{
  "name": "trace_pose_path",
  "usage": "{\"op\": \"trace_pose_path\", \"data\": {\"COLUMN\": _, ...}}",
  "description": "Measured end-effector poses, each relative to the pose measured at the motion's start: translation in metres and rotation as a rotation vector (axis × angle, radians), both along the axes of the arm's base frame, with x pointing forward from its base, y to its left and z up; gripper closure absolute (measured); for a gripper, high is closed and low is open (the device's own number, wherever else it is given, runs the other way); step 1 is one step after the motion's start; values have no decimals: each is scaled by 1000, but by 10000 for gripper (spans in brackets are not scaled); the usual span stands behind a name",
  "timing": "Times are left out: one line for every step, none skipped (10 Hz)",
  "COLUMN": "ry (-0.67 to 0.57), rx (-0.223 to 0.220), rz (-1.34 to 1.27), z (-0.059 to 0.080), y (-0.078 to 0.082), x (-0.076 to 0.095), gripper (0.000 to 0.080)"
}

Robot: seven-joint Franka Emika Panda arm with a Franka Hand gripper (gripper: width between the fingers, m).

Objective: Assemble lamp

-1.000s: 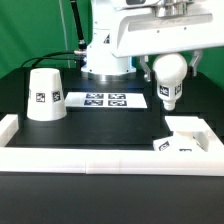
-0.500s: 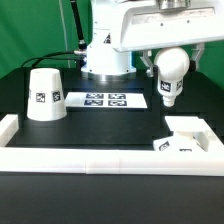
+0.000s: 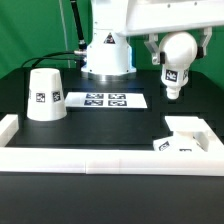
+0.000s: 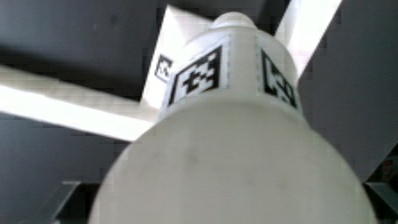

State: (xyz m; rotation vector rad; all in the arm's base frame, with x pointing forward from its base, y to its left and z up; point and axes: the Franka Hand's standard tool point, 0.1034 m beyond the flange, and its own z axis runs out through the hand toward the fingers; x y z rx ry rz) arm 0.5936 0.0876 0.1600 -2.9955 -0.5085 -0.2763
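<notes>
My gripper [image 3: 178,44] is shut on the white bulb [image 3: 175,62] and holds it in the air at the exterior view's right, round head up, tagged stem pointing down. It hangs high above the flat square base [image 3: 182,138], which lies against the white rail at the right. In the wrist view the bulb [image 4: 222,140] fills the frame, with the base [image 4: 169,70] far below its tip. The cone-shaped shade [image 3: 43,94] stands on the table at the exterior view's left.
The marker board [image 3: 105,100] lies in the middle at the back. White border rails [image 3: 100,158] run along the front and both sides. The robot's white pedestal [image 3: 105,55] stands behind the marker board.
My gripper has lifted the bulb upward and slightly toward the exterior view's right. The base and shade have not moved.
</notes>
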Motion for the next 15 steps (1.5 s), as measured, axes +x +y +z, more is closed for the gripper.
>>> {"op": "trace_pose_path", "data": {"ry": -37, "rx": -2, "rz": 7, "z": 4, "y": 3, "x": 7, "gripper": 220}}
{"op": "trace_pose_path", "data": {"ry": -42, "rx": 0, "rz": 3, "z": 3, "y": 3, "x": 7, "gripper": 220}}
{"op": "trace_pose_path", "data": {"ry": -100, "rx": -2, "rz": -2, "z": 3, "y": -1, "x": 11, "gripper": 220}}
{"op": "trace_pose_path", "data": {"ry": -109, "rx": -4, "rz": -4, "z": 1, "y": -2, "x": 10, "gripper": 220}}
{"op": "trace_pose_path", "data": {"ry": -120, "rx": -7, "rz": -2, "z": 0, "y": -3, "x": 10, "gripper": 220}}
{"op": "trace_pose_path", "data": {"ry": -114, "rx": -8, "rz": 4, "z": -6, "y": -3, "x": 10, "gripper": 220}}
{"op": "trace_pose_path", "data": {"ry": -115, "rx": -8, "rz": 5, "z": -8, "y": -3, "x": 13, "gripper": 220}}
{"op": "trace_pose_path", "data": {"ry": -138, "rx": -12, "rz": 16, "z": -10, "y": -4, "x": 18, "gripper": 220}}
{"op": "trace_pose_path", "data": {"ry": -149, "rx": -12, "rz": 14, "z": -10, "y": -4, "x": 20, "gripper": 220}}
{"op": "trace_pose_path", "data": {"ry": -157, "rx": -14, "rz": 12, "z": -11, "y": -5, "x": 20, "gripper": 220}}
{"op": "trace_pose_path", "data": {"ry": -155, "rx": -13, "rz": 12, "z": -11, "y": -5, "x": 19, "gripper": 220}}
{"op": "trace_pose_path", "data": {"ry": -161, "rx": -14, "rz": 11, "z": -11, "y": -5, "x": 20, "gripper": 220}}
{"op": "trace_pose_path", "data": {"ry": -188, "rx": -16, "rz": 7, "z": -12, "y": -7, "x": 23, "gripper": 220}}
{"op": "trace_pose_path", "data": {"ry": -183, "rx": -15, "rz": 3, "z": -13, "y": -6, "x": 22, "gripper": 220}}
{"op": "trace_pose_path", "data": {"ry": -181, "rx": -13, "rz": 0, "z": -14, "y": -4, "x": 22, "gripper": 220}}
